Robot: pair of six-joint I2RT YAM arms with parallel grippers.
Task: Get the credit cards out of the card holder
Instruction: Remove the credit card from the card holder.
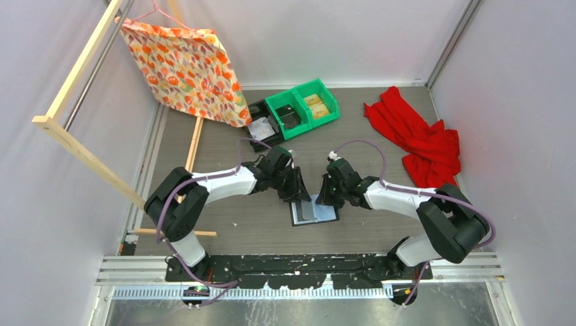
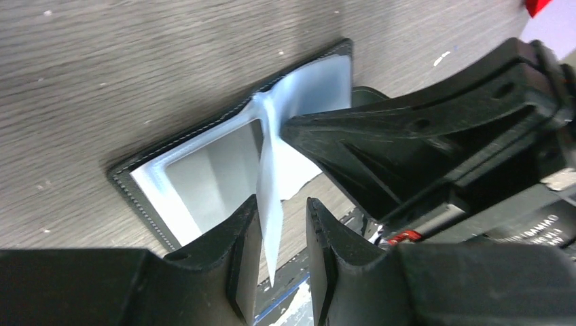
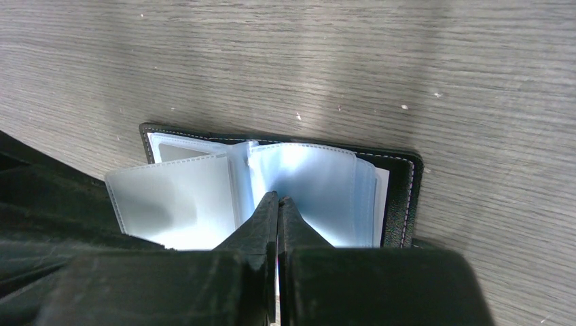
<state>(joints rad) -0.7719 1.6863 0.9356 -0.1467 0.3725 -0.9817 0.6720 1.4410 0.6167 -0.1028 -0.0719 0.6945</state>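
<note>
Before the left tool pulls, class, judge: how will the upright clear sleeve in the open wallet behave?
The sleeve probably flops: it bends inside the left tool. Glossy, so it may slip. The thin card holder could lift along with it.

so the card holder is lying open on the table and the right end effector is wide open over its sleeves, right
Not quite. The right end effector is shut, not wide open: the right wrist view shows its fingertips pressed together. The rest holds: the card holder lies open on the table, with that end effector over its sleeves.
</note>
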